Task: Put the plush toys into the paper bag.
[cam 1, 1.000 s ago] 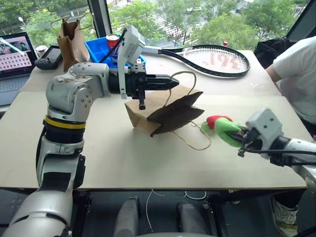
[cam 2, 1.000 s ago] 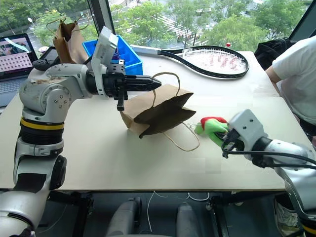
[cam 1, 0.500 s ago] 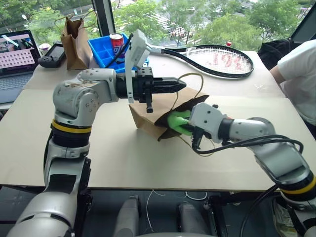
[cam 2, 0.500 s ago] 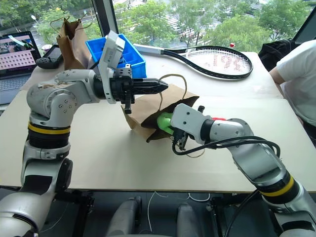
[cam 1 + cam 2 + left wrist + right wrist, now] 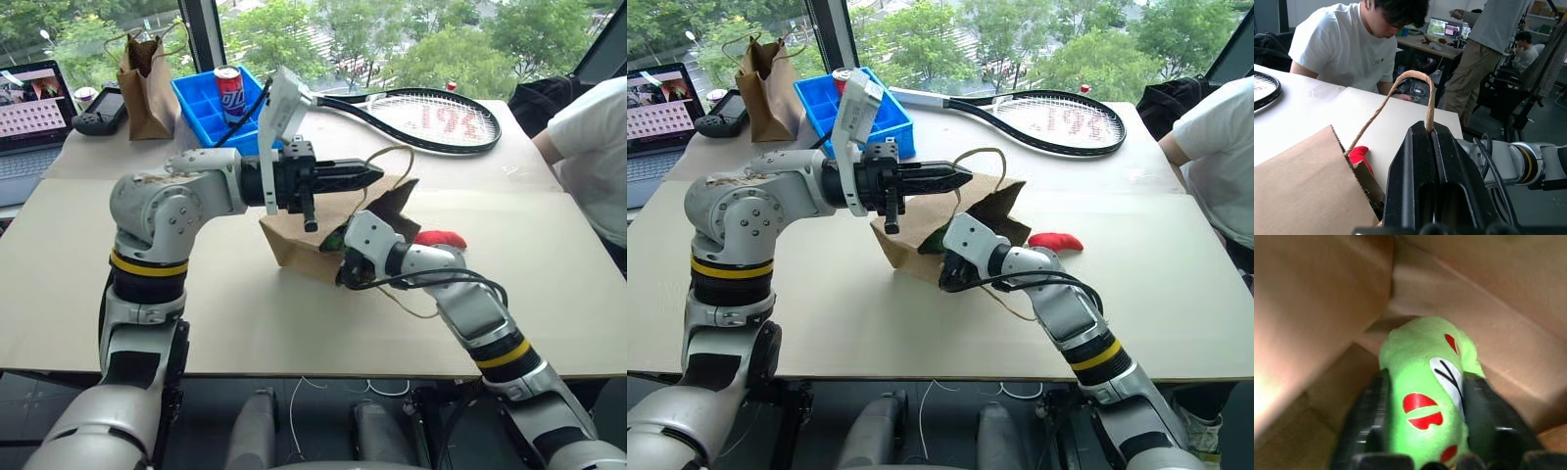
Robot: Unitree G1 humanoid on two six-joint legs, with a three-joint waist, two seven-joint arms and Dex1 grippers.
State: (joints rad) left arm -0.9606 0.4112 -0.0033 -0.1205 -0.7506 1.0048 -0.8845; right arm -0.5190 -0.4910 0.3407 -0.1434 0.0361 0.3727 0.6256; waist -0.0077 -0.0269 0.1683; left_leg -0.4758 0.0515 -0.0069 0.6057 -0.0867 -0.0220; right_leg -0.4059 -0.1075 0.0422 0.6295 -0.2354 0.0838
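The paper bag point(image 5: 294, 240) lies on its side on the table with its mouth towards the right. My left gripper point(image 5: 377, 174) is shut on the bag's twisted handle point(image 5: 1410, 78) and holds the mouth up. My right gripper point(image 5: 1424, 382) reaches into the bag. The lime-green plush toy point(image 5: 1425, 391) sits between its fingers, with both pads against the toy's sides and brown paper all around. The red chili plush toy point(image 5: 439, 238) lies on the table just right of the bag's mouth, apart from both grippers.
A tennis racket point(image 5: 421, 117) lies at the back of the table. A blue bin point(image 5: 211, 103) with a soda can point(image 5: 228, 86), a darker paper bag point(image 5: 147, 73) and a laptop point(image 5: 29, 103) stand at the back left. A person point(image 5: 588, 147) sits at the right edge.
My right gripper carried the green toy leftwards from the table's right side into the bag's mouth. The red chili stayed on the table. The left gripper kept its grip on the handle.
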